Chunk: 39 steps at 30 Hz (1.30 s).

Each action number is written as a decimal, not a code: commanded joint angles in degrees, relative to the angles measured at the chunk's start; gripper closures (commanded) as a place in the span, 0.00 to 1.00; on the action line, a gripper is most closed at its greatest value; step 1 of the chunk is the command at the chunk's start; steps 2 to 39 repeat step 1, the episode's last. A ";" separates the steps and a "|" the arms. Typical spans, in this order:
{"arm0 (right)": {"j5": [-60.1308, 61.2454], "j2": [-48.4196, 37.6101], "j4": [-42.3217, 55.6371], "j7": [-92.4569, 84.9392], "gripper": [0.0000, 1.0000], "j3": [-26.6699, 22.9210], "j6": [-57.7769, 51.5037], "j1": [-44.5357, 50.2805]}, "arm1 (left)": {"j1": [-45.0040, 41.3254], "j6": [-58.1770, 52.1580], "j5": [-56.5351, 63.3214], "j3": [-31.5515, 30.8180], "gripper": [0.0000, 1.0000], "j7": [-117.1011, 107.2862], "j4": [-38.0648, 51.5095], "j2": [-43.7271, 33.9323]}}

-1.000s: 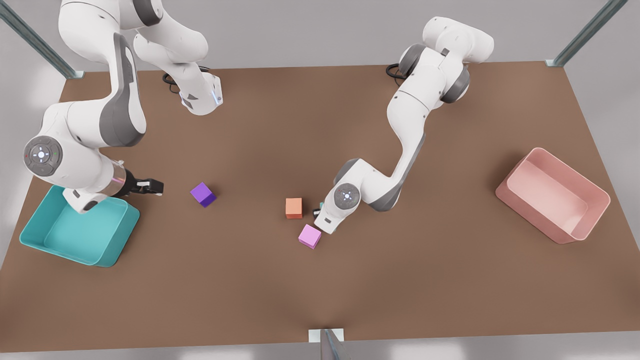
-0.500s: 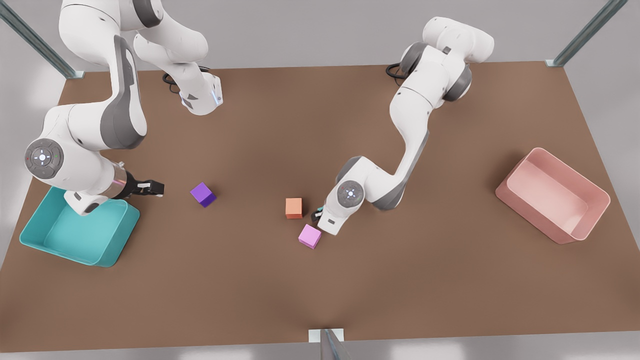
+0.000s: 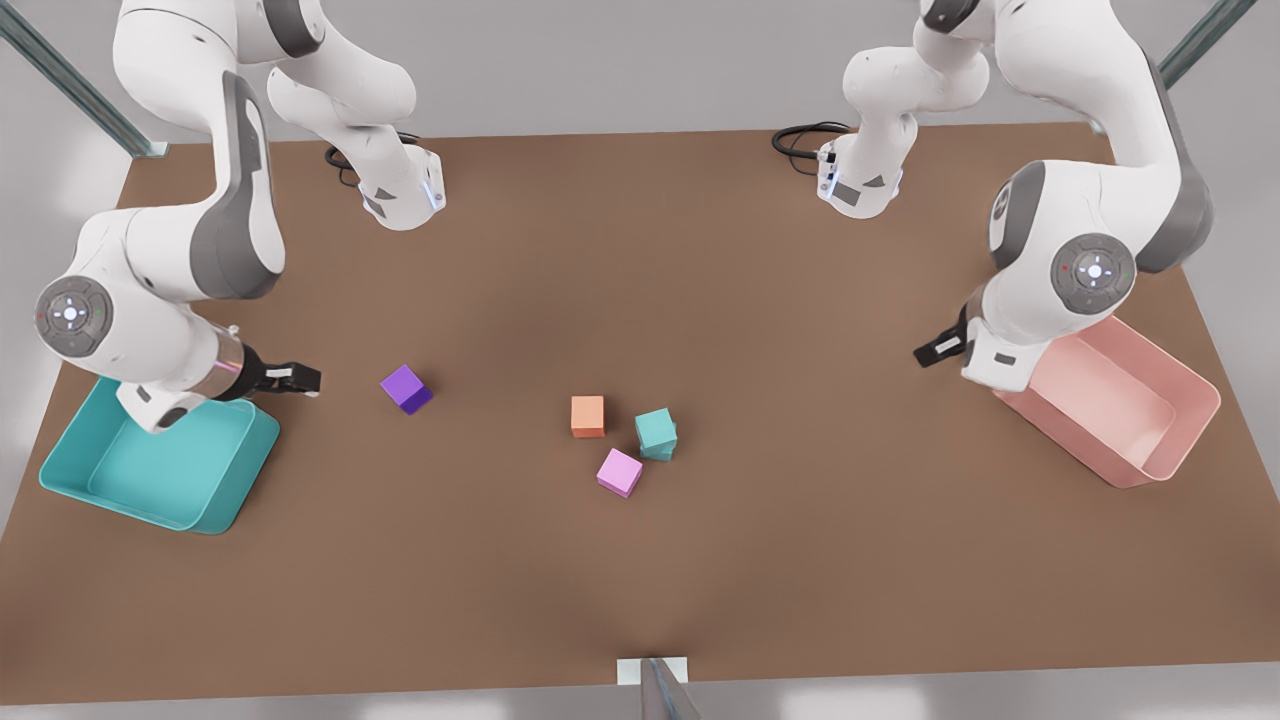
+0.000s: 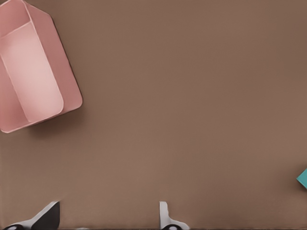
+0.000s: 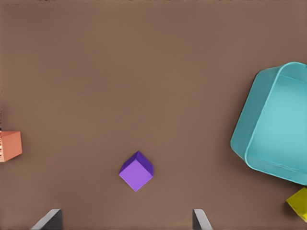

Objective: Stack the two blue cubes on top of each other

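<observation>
We see the two blue cubes stacked near the middle of the tabletop: the upper blue cube (image 3: 655,430) sits on the lower blue cube (image 3: 660,453), of which just a thin strip of its side shows beneath, the upper one turned slightly against it. An orange cube (image 3: 588,416) lies just beside the stack on the front view's left, and a pink cube (image 3: 620,472) lies just beside it toward the near edge; we cannot tell whether either touches the stack. A purple cube (image 3: 406,388) sits well apart, toward the tabletop's left side in the front view.

Our left gripper (image 3: 937,349) hangs above the tabletop near the right edge in the front view, beside the pink bin (image 3: 1180,440), well apart from the stack. In the left wrist view its fingers (image 4: 165,218) stand wide apart with nothing between them, the pink bin (image 4: 67,91) off to one side and a corner of a blue cube (image 4: 302,178) at the frame's border.

Our right gripper (image 3: 290,378) hovers near the left edge in the front view, by a corner of the teal bin (image 3: 230,495), between that bin and the purple cube. In the right wrist view its fingers (image 5: 200,220) are spread and empty; the purple cube (image 5: 136,171), the teal bin (image 5: 249,129), part of the orange cube (image 5: 9,146) and a yellow object (image 5: 298,202) beside the teal bin lie on the tabletop (image 5: 144,72).
</observation>
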 commanded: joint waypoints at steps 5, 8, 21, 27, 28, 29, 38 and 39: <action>-0.06 -0.07 0.14 -0.59 0.00 0.01 -0.06 0.02 | -0.17 -1.70 -2.24 0.32 0.00 29.68 -0.54 -0.75; -0.06 -0.07 0.14 -0.59 0.00 0.01 -0.06 0.02 | -0.17 -1.70 -2.24 0.32 0.00 29.68 -0.54 -0.75; -0.06 -0.07 0.14 -0.59 0.00 0.01 -0.06 0.02 | -0.17 -1.70 -2.24 0.32 0.00 29.68 -0.54 -0.75; -0.06 -0.07 0.14 -0.59 0.00 0.01 -0.06 0.02 | -0.17 -1.70 -2.24 0.32 0.00 29.68 -0.54 -0.75; -0.06 -0.07 0.14 -0.59 0.00 0.01 -0.06 0.02 | -0.17 -1.70 -2.24 0.32 0.00 29.68 -0.54 -0.75; -0.06 -0.07 0.14 -0.59 0.00 0.01 -0.06 0.02 | -0.17 -1.70 -2.24 0.32 0.00 29.68 -0.54 -0.75; -0.06 -0.07 0.14 -0.59 0.00 0.01 -0.06 0.02 | -0.17 -1.70 -2.24 0.32 0.00 29.68 -0.54 -0.75; -0.06 -0.07 0.14 -0.59 0.00 0.01 -0.06 0.02 | -0.17 -1.70 -2.24 0.32 0.00 29.68 -0.54 -0.75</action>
